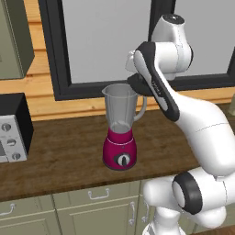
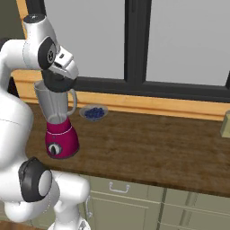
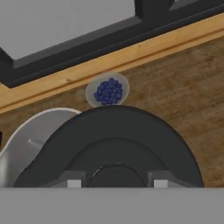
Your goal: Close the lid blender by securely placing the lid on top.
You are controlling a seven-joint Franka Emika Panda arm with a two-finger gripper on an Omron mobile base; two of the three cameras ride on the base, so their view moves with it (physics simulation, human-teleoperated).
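The blender point(image 1: 120, 137) stands on the wooden counter, with a magenta base, a black dial and a clear grey jar with its mouth uncovered. My gripper point(image 3: 117, 181) is shut on the raised knob of the black round lid point(image 3: 118, 140). The lid point(image 1: 137, 85) hangs level with the jar's rim, overlapping its right side in the left base view. In the right base view the lid point(image 2: 58, 83) sits just above the blender point(image 2: 60, 134), under my hand. The hand view shows the jar's mouth point(image 3: 30, 144) off to the left of the lid, partly covered by it.
A small glass bowl of blueberries point(image 2: 93, 112) sits behind and to the right of the blender, near the window sill; it is also in the hand view point(image 3: 108, 91). A black-and-grey microwave point(image 1: 13, 128) stands at the counter's left end. A pale object point(image 2: 226, 123) is at the far right.
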